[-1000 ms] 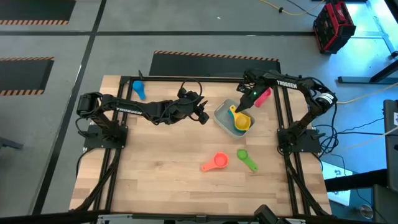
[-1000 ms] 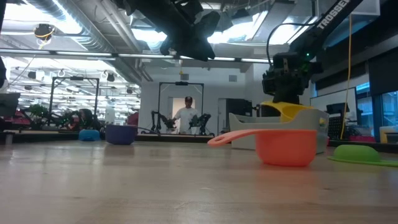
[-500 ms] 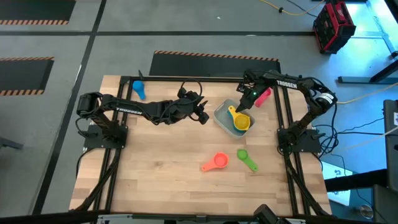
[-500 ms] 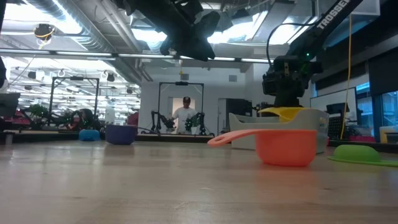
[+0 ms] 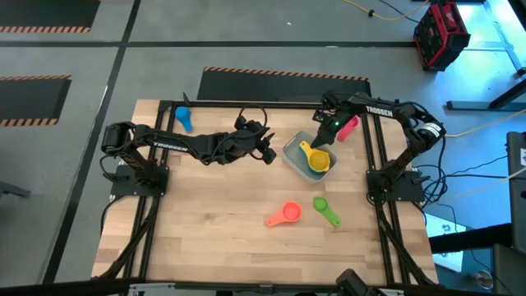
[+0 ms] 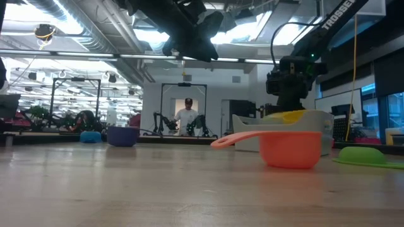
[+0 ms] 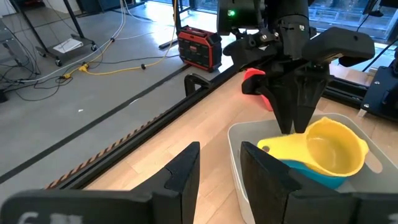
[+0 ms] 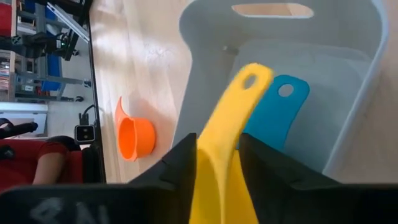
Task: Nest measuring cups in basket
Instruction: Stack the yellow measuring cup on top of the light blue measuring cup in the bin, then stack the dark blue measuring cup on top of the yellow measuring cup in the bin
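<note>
The pale grey basket [image 5: 294, 153] sits right of the table's centre. Inside it, the yellow cup [image 5: 320, 162] lies on the teal cup [image 7: 300, 172], whose handle [image 8: 283, 98] shows beside the yellow one. My right gripper [image 5: 316, 145] stands over the basket, opening around the yellow cup's handle. My left gripper [image 5: 268, 153] hovers open, just left of the basket, holding nothing. The orange cup [image 5: 285, 214] and the green cup [image 5: 325, 210] lie nearer the front. The red cup [image 5: 348, 127] is behind the basket, the blue cup [image 5: 182, 119] at the far left, and the purple cup [image 6: 123, 135] stands upright. My right gripper has the yellow cup's flat handle [image 8: 229, 121] between its two parted fingers [image 7: 292, 102]. The fingers come from above, pointing down, close to where the handle meets the bowl. The bowl [image 7: 339, 146] sits in the teal cup inside the basket, with the handle's free end [image 7: 267, 148] pointing toward my left gripper.
The near half of the wooden table [image 5: 205, 238] is bare except for the orange and green cups. A black rail [image 7: 155, 118] runs along the far edge. A person [image 6: 187, 116] stands far behind the table, among other robot stations.
My right gripper has lowered the yellow cup a little. In the low view the cup has sunk deeper behind the basket's rim and now lies flatter. My left arm has kept still.
</note>
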`<state>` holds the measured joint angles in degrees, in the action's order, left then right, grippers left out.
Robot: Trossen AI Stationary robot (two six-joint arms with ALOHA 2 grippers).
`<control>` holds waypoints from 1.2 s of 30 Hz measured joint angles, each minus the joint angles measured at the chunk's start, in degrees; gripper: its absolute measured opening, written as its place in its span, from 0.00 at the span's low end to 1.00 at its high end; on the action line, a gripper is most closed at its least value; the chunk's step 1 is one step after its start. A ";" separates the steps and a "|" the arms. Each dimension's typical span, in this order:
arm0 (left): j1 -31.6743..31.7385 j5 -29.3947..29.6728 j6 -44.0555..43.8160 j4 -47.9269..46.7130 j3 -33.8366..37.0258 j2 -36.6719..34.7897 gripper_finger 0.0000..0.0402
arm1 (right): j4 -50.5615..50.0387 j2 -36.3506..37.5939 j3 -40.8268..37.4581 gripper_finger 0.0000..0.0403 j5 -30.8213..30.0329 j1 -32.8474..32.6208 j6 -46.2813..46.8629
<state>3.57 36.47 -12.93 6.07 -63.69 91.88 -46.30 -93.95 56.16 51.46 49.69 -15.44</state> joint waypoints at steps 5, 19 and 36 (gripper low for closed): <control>0.01 0.00 0.00 0.00 0.01 -0.01 0.27 | 0.02 -0.02 0.00 0.38 -0.68 0.37 -0.07; 0.00 0.00 0.00 0.02 -0.01 0.01 0.27 | -1.47 4.56 0.00 0.38 0.03 0.00 -0.15; 0.00 0.00 0.00 0.02 0.00 0.02 0.27 | -0.61 15.07 0.00 0.38 1.16 -17.44 5.76</control>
<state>3.57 36.47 -12.93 6.09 -63.69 91.90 -46.90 -78.88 56.16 52.62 32.25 -9.68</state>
